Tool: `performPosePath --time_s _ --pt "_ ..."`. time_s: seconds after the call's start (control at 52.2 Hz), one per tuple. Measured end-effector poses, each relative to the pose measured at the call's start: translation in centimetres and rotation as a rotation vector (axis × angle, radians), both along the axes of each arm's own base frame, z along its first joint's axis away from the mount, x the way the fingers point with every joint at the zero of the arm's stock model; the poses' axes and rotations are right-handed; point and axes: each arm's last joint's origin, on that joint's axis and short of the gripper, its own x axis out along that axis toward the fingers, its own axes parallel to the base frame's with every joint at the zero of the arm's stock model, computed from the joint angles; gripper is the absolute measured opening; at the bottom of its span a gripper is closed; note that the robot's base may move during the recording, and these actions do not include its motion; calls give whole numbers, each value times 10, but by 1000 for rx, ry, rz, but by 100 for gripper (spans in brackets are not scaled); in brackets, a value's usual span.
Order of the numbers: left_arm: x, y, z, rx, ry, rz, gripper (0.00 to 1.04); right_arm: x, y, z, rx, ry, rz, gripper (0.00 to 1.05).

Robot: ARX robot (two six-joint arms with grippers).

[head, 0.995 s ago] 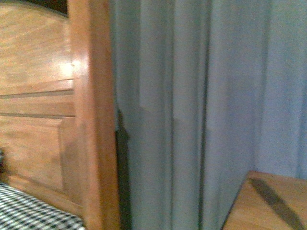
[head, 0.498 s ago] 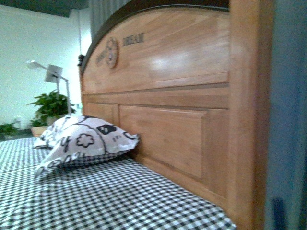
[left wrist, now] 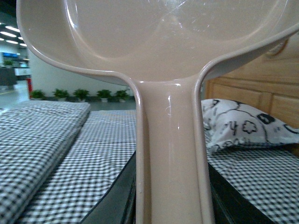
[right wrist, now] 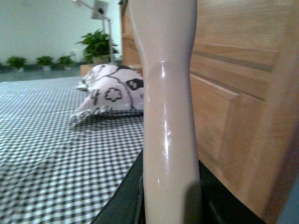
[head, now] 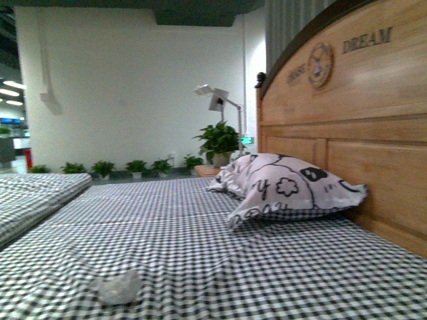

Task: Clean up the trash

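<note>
- Front view: the trash [head: 117,288], a small whitish crumpled wad, lies on the desk [head: 200,233], here a bed under a black-and-white checked sheet. It sits at the near-left part of the sheet.
- A white pillow [head: 287,190] with black cartoon prints leans at the wooden headboard [head: 373,133] on the right, well apart from the trash.
- Beyond the bed stand a leafy potted plant [head: 219,140] and a white lamp [head: 217,100], against a pale wall.
- Left wrist view: the left end effector [left wrist: 170,210] is clenched on the handle of a beige dustpan [left wrist: 168,42]. Its dark jaws flank the handle on both sides, and the pan's scoop fills the upper part of the picture.
- Right wrist view: the right end effector [right wrist: 170,205] is grasping a pale handle [right wrist: 170,116], with dark jaws pressed at either side of it. The handle's far end runs out of the picture, so which tool it belongs to cannot be told.
- The pillow and headboard show behind both handles; the trash appears in neither wrist view.
</note>
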Motion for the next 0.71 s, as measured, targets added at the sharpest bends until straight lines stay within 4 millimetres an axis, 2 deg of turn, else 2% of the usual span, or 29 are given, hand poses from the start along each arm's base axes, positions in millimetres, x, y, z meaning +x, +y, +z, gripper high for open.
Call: performPosePath --time_s 0.364,0.44,0.479,0.555,0.708 --pt "1 0 -1 -7 18 1 26 1 0 -1 -4 6 -6 20" --pt "4 1 4 -12 205 42 26 1 0 -1 -4 6 -6 20" --pt "4 7 8 24 380 71 26 -1 0 0 0 -2 -5 20" --pt "1 20 -6 99 595 50 26 -1 0 0 -2 -2 3 20" --pt "14 40 -17 230 699 -10 26 0 0 0 -2 1 -3 20"
